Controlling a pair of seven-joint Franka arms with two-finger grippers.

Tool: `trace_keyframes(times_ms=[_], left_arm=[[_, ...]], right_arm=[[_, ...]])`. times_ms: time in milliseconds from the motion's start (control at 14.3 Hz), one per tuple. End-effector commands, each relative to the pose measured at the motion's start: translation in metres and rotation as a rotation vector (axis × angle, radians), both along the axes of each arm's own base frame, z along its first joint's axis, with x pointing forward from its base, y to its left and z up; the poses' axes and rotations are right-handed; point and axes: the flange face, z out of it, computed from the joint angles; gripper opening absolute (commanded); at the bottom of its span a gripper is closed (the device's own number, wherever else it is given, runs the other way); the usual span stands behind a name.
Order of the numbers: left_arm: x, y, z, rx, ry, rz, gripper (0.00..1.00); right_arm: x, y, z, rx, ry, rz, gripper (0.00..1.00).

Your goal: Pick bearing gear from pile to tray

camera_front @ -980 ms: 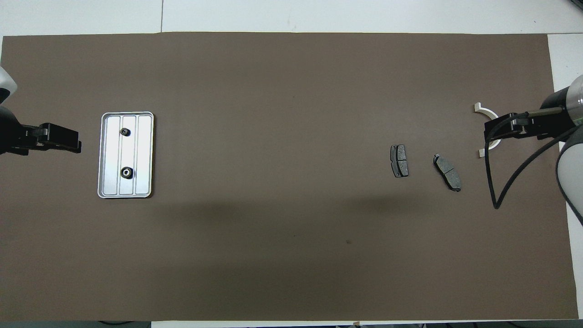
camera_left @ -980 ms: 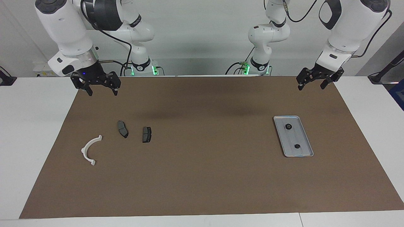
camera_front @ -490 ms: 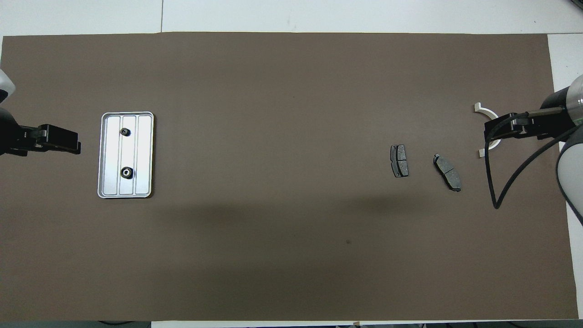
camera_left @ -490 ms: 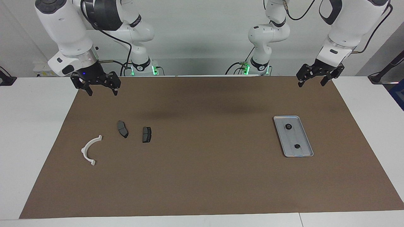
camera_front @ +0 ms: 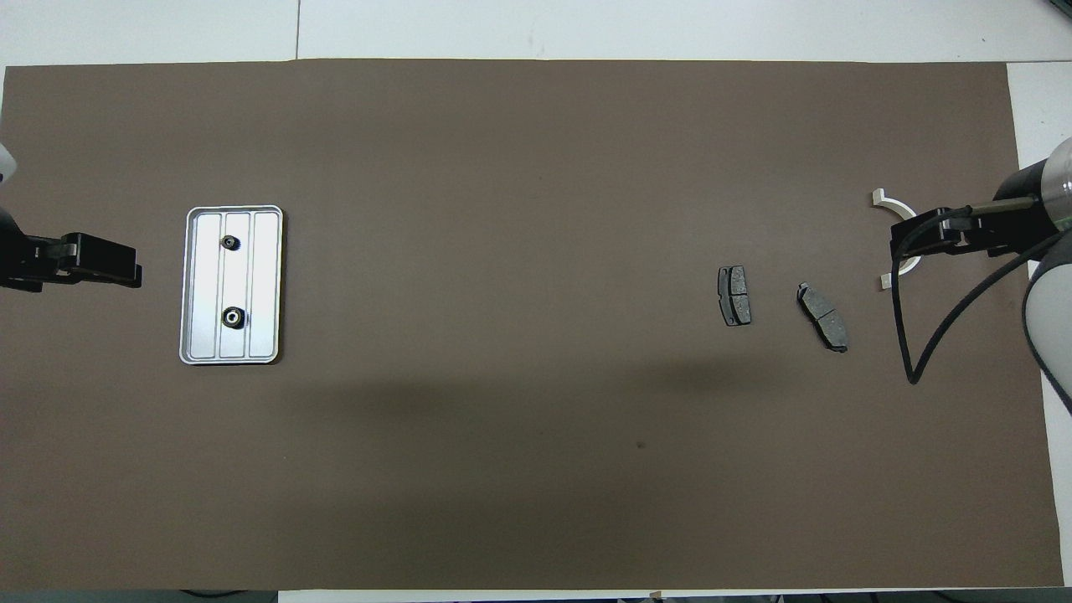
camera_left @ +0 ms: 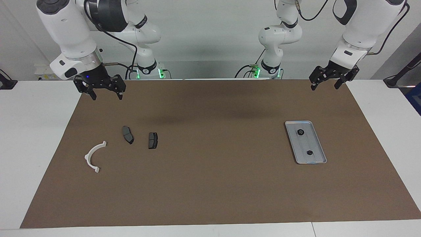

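Left gripper [camera_left: 324, 82] hung empty with its jaws apart, up over the brown mat, about midway between its robot-side and outer edges, at the left arm's end of the table. Right gripper [camera_left: 100, 89] was likewise spread and empty, raised about midway between the same edges at the right arm's end; in the overhead view it overlapped the white curved arc bracket [camera_left: 93, 156], but the facing view showed it well above it, no contact. The shallow rectangular silver-grey metal tray [camera_left: 320, 162] lay on the mat toward the left arm's end, about midway between the robot-side edge and the outer one, and held two small black round bearing gears [camera_left: 300, 132], one in the half nearer the robots, the other [camera_left: 309, 152] in the farther half, well apart. What was left of the pile sat toward the right arm's end: the bracket and two dark grey brake-pad plates [camera_left: 127, 134], side by side, not touching. No black round piece visible among them. My read: transfer looked done, both arms parked. If another gear turned up, approach straight down, jaws centred on it, and release low over bare tray floor so it doesn't roll into the others.
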Motion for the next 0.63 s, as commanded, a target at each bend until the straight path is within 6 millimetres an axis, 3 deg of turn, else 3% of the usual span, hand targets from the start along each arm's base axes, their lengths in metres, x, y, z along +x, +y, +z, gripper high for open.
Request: trace_keyframes(times_ms=[0,560], left_arm=[[-0.0060,-0.0006,0.0078,-0.012,0.000,-0.004,1.00],[0.0003,-0.0018,0.0091,-0.017,-0.038,-0.006,1.00]], right_arm=[[-0.0061,-0.0032,0.0027,0.003,0.001,0.018,1.00],[-0.0059,-0.0033,0.0029,0.002,0.000,0.018,1.00]])
